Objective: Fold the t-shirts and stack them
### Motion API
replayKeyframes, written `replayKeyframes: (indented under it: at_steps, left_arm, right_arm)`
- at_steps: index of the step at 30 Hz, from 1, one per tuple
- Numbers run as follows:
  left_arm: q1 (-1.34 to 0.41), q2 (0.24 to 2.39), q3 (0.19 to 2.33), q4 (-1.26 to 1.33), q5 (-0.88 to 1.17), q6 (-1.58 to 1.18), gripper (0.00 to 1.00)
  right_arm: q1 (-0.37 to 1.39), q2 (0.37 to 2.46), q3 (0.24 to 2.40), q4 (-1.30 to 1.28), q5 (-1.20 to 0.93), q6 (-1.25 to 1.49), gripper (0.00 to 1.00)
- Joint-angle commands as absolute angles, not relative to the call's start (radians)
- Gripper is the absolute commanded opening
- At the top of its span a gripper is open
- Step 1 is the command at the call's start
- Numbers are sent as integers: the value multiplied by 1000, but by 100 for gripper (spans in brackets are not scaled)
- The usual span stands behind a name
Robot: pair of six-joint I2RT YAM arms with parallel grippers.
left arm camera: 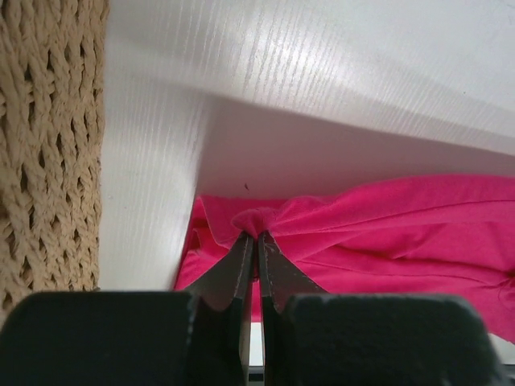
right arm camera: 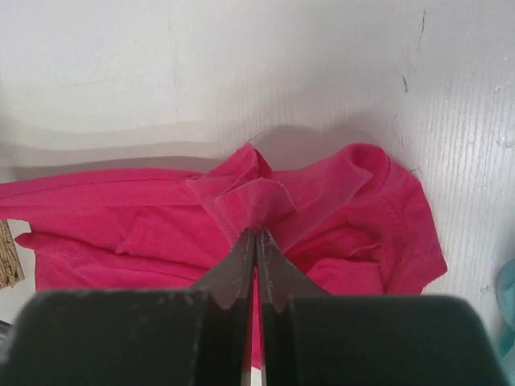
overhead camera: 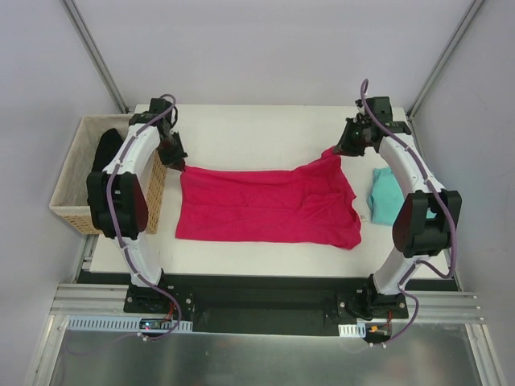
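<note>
- Magenta cloth: the pink t-shirt [overhead camera: 265, 207] lies spread across the middle of the counter [overhead camera: 241, 129]. Its near edge rests flat and its two far corners are raised.
- Left tool [left arm camera: 256, 238]: clenched on a small bunch of the pink t-shirt's far-left corner, just beside the wicker basket [left arm camera: 48, 145].
- Right tool [right arm camera: 256, 233]: clenched on a pinch of the far-right corner, with folds gathered around it. We cannot tell whether this is sleeve or shoulder.
- Teal t-shirt [overhead camera: 386, 195]: a folded stack at the right side of the counter, just beside the pink one and apart from both tools.
- Black garment [overhead camera: 107, 149]: inside the basket, off to the left; not part of this job.
- Hazard, slip: both pinches look thin. We judge that an uneven pull between the arms could draw the cloth out of one tool and drop that corner.
- Hazard, crooked fold: the right half is bunched and creased. Brought over without tension, we expect those creases to be folded in and the edges to miss each other.
- Hazard, snag: the left tool works close to the basket weave, and an outward swing might catch it.
- Hazard, drag: the pink hem lies near the teal stack, so a sweeping move could push that shirt toward the counter's edge.
</note>
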State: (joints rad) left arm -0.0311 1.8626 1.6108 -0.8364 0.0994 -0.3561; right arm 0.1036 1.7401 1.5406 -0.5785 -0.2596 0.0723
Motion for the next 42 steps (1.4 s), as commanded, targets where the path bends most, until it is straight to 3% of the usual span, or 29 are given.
replayKeyframes:
  at_steps: [1,32,42]
  left_arm:
    - [-29,1770,1603,-885,78,-354,0]
    - [-55,1623,1502,-969,37,-339,0]
    - [-78,1592,1496,-1003,28,-334,0]
  right_arm:
    - [123,1638,1560,-663,-206,81,1]
    - [187,1351,1336,-673,-60,159,1]
    - [210,1322,1373,-748,-48,196,1]
